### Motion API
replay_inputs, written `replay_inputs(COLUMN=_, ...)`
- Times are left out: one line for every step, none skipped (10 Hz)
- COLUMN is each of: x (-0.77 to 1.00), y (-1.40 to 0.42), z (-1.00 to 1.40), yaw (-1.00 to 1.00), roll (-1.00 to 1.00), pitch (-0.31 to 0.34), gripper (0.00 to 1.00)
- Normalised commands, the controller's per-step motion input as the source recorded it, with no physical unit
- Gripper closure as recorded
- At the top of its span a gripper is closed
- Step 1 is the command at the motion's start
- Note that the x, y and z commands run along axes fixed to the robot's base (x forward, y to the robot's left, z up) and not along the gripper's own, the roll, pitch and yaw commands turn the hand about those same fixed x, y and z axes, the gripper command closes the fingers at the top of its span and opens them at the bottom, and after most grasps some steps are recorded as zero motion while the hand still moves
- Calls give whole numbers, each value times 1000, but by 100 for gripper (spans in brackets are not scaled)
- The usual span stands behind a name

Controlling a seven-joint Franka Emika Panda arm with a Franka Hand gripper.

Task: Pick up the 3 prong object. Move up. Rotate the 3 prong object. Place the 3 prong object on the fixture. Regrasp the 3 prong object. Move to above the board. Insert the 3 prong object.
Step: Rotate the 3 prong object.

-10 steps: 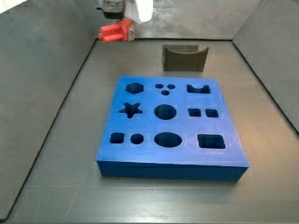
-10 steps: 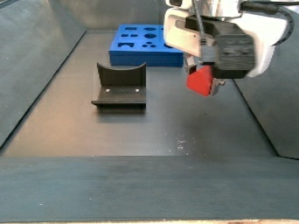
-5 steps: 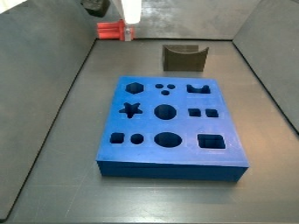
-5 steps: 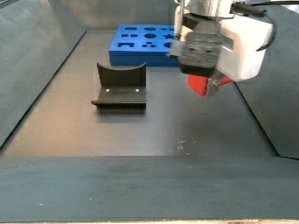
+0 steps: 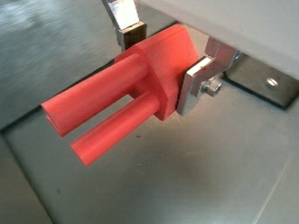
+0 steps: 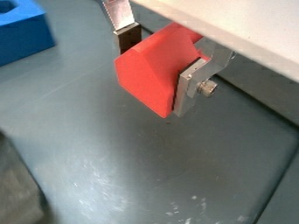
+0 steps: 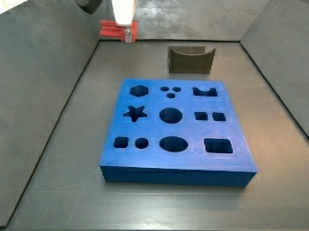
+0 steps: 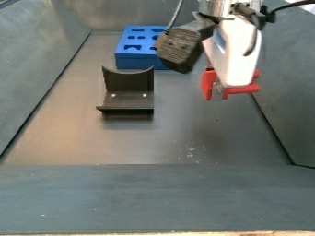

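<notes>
Wrist views show the hand [image 5: 163, 66] pinching the 3 prong object [image 5: 117, 101] in mid-air.
Its rear end is hidden between the fingers [image 5: 197, 86]; the fixture [image 8: 125, 90] and board [image 7: 175, 128] lie apart from the hand.

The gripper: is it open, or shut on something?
Shut: the gripper fingers clamp the 3 prong object, lifted off the floor in a side view.

The gripper [image 5: 160, 59] has flat silver plate fingers [image 5: 195, 87] with dark pads, a screw on one, under a white body [image 8: 231, 51] with black cables above.
</notes>
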Motion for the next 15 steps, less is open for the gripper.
replay_inputs(x=5, y=23, z=-17, yaw=-1000, roll=-6, pitch=4, gripper=100)
replay_inputs(x=5, y=23, z=-17, yaw=-1000, roll=-7, pitch=4, gripper=100)
replay_inputs(x=4, y=23, z=-17, yaw=-1000, roll=-7, pitch=4, gripper=100)
replay_inputs(x=4, y=22, z=-17, yaw=-1000, roll=-8, pitch=5, gripper=100)
replay_inputs(x=4, y=22, z=-17, yaw=-1000, roll=-8, pitch=5, gripper=100)
replay_inputs(x=4, y=22, z=-17, yaw=-1000, roll=-9, pitch=5, gripper=100)
replay_inputs(x=4, y=22, z=-17, yaw=-1000, roll=-9, pitch=5, gripper=100)
replay_inputs(x=4, y=22, z=-17, yaw=-1000, roll=-10, pitch=6, gripper=100)
replay_inputs(x=4, y=22, z=-17, yaw=-1000, roll=-11, pitch=6, gripper=100)
replay_inputs(x=4, y=22, z=-17, yaw=-1000, roll=-12, pitch=7, gripper=100)
replay_inputs(x=3, y=22, z=-18, yaw=-1000, roll=-13, pitch=7, gripper=100)
replay_inputs(x=3, y=22, z=-18, yaw=-1000, roll=-15, pitch=8, gripper=100)
replay_inputs(x=3, y=22, z=-18, yaw=-1000, roll=-16, pitch=9, gripper=100)
replay_inputs(x=3, y=22, z=-18, yaw=-1000, roll=-18, pitch=9, gripper=100)
replay_inputs(x=3, y=22, z=-18, yaw=-1000, roll=-19, pitch=10, gripper=100)
